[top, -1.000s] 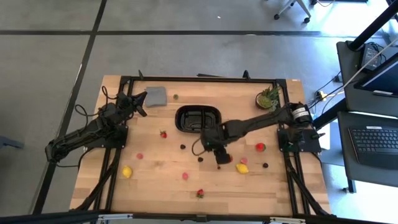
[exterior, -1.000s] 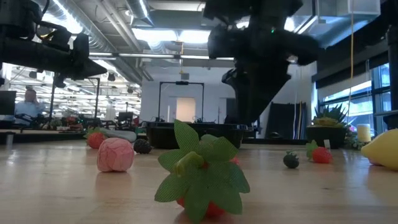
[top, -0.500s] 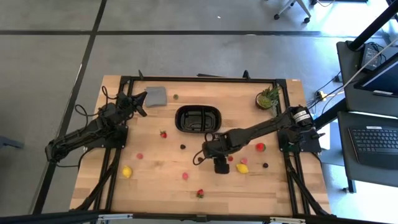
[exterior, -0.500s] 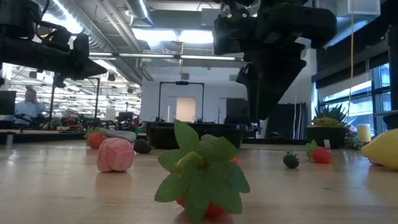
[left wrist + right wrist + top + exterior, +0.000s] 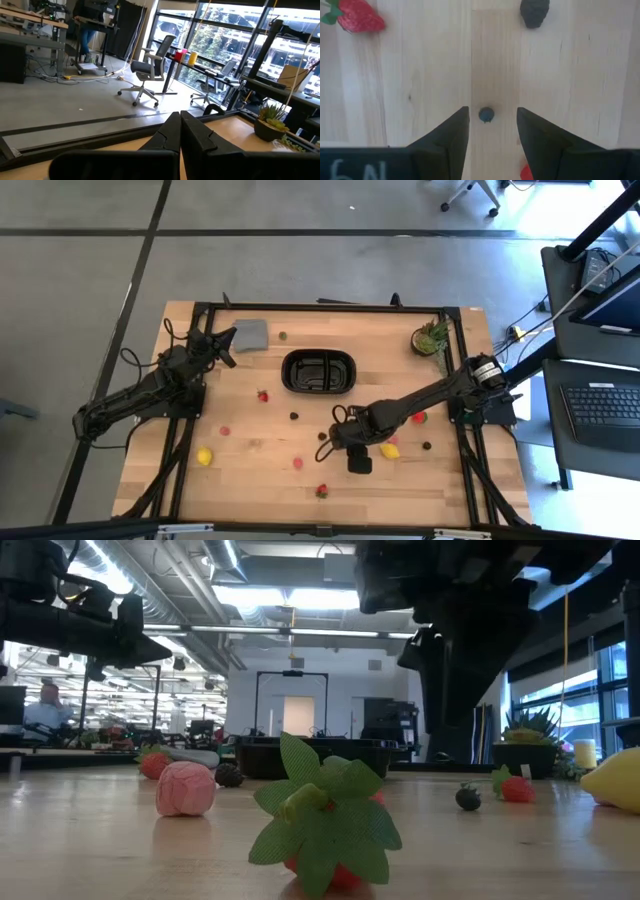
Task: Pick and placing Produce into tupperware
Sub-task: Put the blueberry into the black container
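Observation:
The black tray (image 5: 320, 372) sits at the table's far middle. Tiny toy fruits lie scattered on the wood: strawberries (image 5: 262, 395) (image 5: 321, 491), lemons (image 5: 204, 456) (image 5: 389, 450), pink pieces (image 5: 297, 463) and a dark berry (image 5: 294, 416). My right gripper (image 5: 336, 442) (image 5: 492, 111) points down near the table's middle, open, one finger on each side of a small blue berry (image 5: 486, 114) without touching it. A blackberry (image 5: 535, 12) and a strawberry (image 5: 357, 15) lie farther ahead. My left gripper (image 5: 225, 345) (image 5: 180, 135) waits, shut, at the far left.
A flat grey square piece (image 5: 250, 335) lies by the left gripper. A small pineapple-like plant (image 5: 430, 338) stands at the far right corner. A red strawberry (image 5: 418, 417) and a dark berry (image 5: 427, 446) lie under the right arm. A black frame (image 5: 320, 306) borders the table.
My right gripper has moved from beside the tray toward the table's near edge and has come over the small blue berry. The fruits and the tray have stayed where they were.

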